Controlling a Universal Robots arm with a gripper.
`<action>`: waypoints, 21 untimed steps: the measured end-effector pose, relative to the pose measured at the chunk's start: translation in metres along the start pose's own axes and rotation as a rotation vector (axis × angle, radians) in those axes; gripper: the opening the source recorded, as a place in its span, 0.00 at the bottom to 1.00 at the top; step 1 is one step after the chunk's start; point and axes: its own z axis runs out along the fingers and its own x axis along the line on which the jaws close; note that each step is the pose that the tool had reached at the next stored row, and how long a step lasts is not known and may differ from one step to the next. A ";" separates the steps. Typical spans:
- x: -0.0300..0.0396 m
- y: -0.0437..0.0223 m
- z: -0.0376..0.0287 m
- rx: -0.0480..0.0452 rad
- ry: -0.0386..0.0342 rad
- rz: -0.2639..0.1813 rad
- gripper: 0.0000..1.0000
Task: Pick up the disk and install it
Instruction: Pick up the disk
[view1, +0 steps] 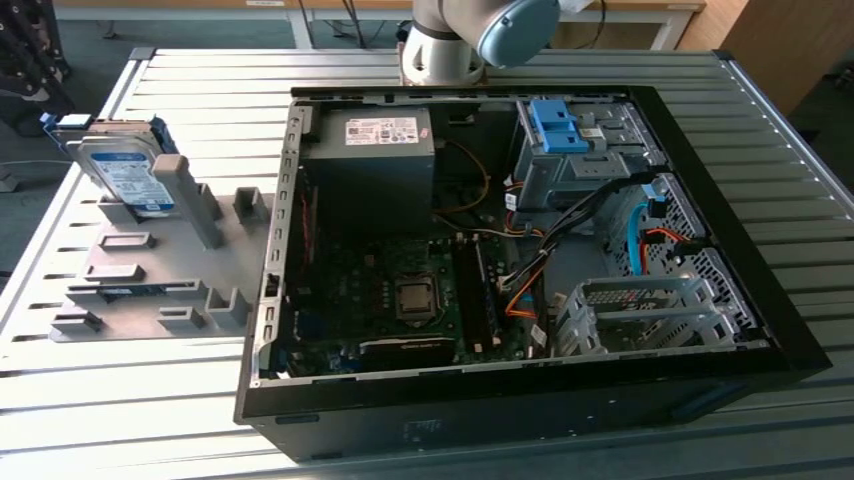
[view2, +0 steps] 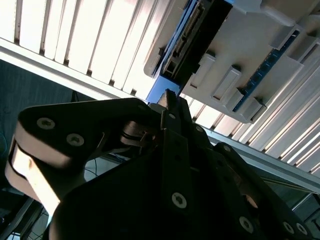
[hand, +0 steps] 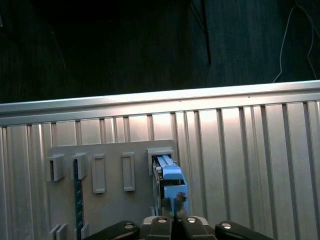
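Observation:
The disk, silver with a blue-and-white label in a blue carrier frame, leans upright in a slot of the grey holder plate at the exterior view's left. In the first wrist view the disk stands in its slot just beyond my gripper. In the second wrist view the gripper is shut with nothing between its fingers. It points at the disk's connector edge, a short gap away and not touching it.
An open computer case lies on the slatted metal table beside the holder. It holds a blue carrier in a far bay and a metal drive cage nearer. The arm's base stands behind the case.

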 end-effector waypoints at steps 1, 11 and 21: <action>0.0000 0.0000 0.0000 0.0000 0.0001 0.000 0.17; 0.0000 -0.0004 0.0000 -0.0008 -0.0004 0.000 0.32; 0.0003 -0.0006 0.0040 -0.0011 0.0008 -0.007 0.45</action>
